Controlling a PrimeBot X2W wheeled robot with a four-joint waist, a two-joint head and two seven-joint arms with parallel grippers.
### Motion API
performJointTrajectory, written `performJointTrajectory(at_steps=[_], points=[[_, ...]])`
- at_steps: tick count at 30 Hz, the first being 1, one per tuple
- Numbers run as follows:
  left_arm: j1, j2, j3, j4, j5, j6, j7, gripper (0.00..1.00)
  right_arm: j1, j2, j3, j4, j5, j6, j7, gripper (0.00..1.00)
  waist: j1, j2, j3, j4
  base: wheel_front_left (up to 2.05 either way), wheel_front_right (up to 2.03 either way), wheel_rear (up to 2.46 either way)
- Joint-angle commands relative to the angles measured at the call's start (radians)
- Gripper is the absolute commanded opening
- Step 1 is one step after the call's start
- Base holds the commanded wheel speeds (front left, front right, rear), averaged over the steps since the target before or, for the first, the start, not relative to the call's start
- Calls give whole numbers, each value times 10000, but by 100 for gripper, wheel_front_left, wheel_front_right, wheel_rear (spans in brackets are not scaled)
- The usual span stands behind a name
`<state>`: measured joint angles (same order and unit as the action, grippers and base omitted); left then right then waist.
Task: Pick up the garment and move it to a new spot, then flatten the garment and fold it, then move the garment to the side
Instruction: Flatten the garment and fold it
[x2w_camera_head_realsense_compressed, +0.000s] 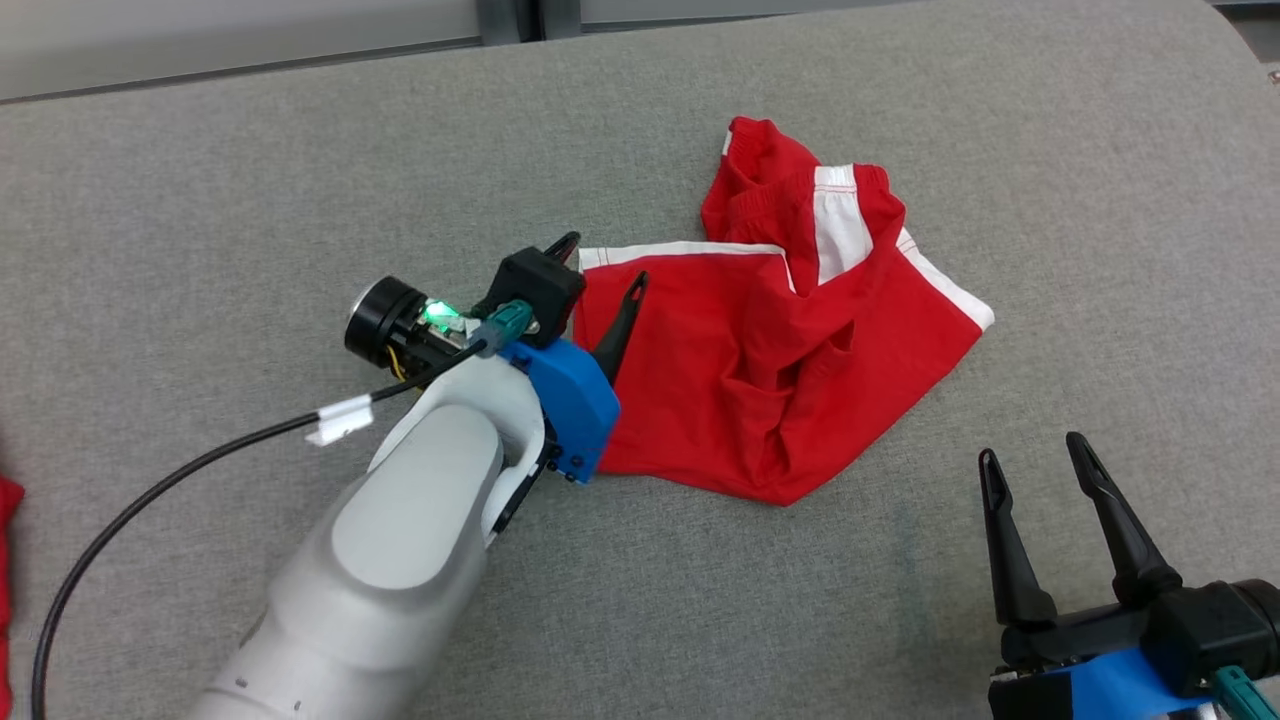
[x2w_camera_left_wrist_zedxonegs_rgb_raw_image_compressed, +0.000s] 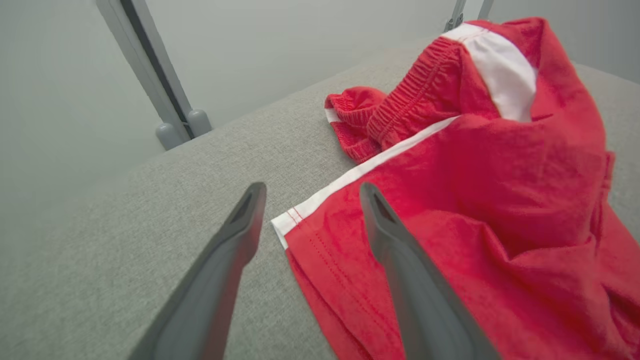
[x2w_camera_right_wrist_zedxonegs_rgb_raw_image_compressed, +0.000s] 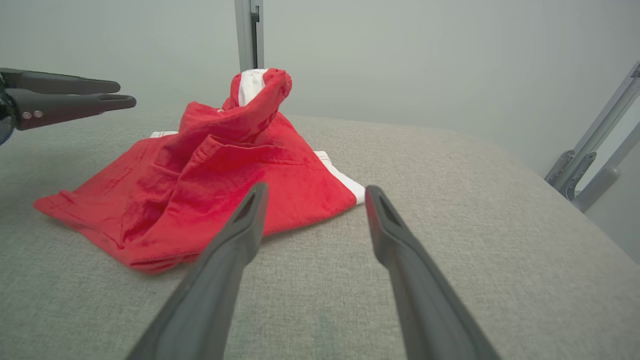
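Observation:
The garment (x2w_camera_head_realsense_compressed: 780, 370) is a pair of red shorts with white side stripes, lying crumpled on the grey padded surface (x2w_camera_head_realsense_compressed: 250, 180), its waistband bunched up at the far end. My left gripper (x2w_camera_head_realsense_compressed: 605, 262) is open at the garment's left hem, one finger over the red cloth and one beyond the edge. In the left wrist view the white-striped corner of the garment (x2w_camera_left_wrist_zedxonegs_rgb_raw_image_compressed: 475, 200) lies between the open fingers of the left gripper (x2w_camera_left_wrist_zedxonegs_rgb_raw_image_compressed: 312, 189). My right gripper (x2w_camera_head_realsense_compressed: 1033, 450) is open, near-right of the cloth and apart from it. The right wrist view has the right gripper (x2w_camera_right_wrist_zedxonegs_rgb_raw_image_compressed: 316, 190) facing the garment (x2w_camera_right_wrist_zedxonegs_rgb_raw_image_compressed: 225, 170), with the left gripper (x2w_camera_right_wrist_zedxonegs_rgb_raw_image_compressed: 125, 95) at the left.
A black cable (x2w_camera_head_realsense_compressed: 150, 490) trails from the left wrist across the surface. A bit of other red cloth (x2w_camera_head_realsense_compressed: 8, 560) sits at the left edge. Metal frame posts (x2w_camera_left_wrist_zedxonegs_rgb_raw_image_compressed: 170, 120) (x2w_camera_right_wrist_zedxonegs_rgb_raw_image_compressed: 580, 170) stand beyond the surface's far and right edges.

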<state>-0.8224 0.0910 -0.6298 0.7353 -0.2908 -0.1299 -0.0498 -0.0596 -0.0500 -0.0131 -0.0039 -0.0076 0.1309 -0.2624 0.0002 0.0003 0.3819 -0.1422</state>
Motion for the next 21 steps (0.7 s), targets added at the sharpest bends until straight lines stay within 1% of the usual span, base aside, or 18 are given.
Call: performJointTrajectory(at_steps=[1, 5, 8, 11, 15, 17, 21], points=[[-345, 29, -401, 271, -134, -6, 154, 100, -203, -10, 24, -54, 22, -3, -37, 100, -2, -3, 80, -70, 0, 0, 0], [-1128, 257, -1624, 834, -670, -6, 423, 100, -304, -10, 75, -56, 120, -3, -37, 100, -2, -3, 274, -286, 0, 0, 0], [-1654, 478, -2181, 1302, -972, -7, 506, 100, -412, -7, 130, -60, 182, -3, -37, 100, -2, -3, 424, -428, 0, 0, 0], [-2135, 693, -2313, 2065, -892, 7, 528, 100, -461, -10, 199, -53, 264, -3, -37, 100, -2, -3, 571, -561, 0, 0, 0], [-2103, 499, -2426, 2885, -1314, -2, 934, 100, -552, -9, 215, -43, 375, -3, -37, 100, -2, -3, 681, -689, 0, 0, 0], [-2083, 510, -2531, 2979, -1445, -3, 1024, 100, -562, -13, 211, -46, 372, -3, -37, 100, -2, -3, 706, -704, 0, 0, 0], [-1893, 457, -2973, 2753, -2273, -13, 979, 100, -626, -9, 186, -14, 376, -3, -37, 100, -2, -3, 752, -714, 0, 0, 0]])
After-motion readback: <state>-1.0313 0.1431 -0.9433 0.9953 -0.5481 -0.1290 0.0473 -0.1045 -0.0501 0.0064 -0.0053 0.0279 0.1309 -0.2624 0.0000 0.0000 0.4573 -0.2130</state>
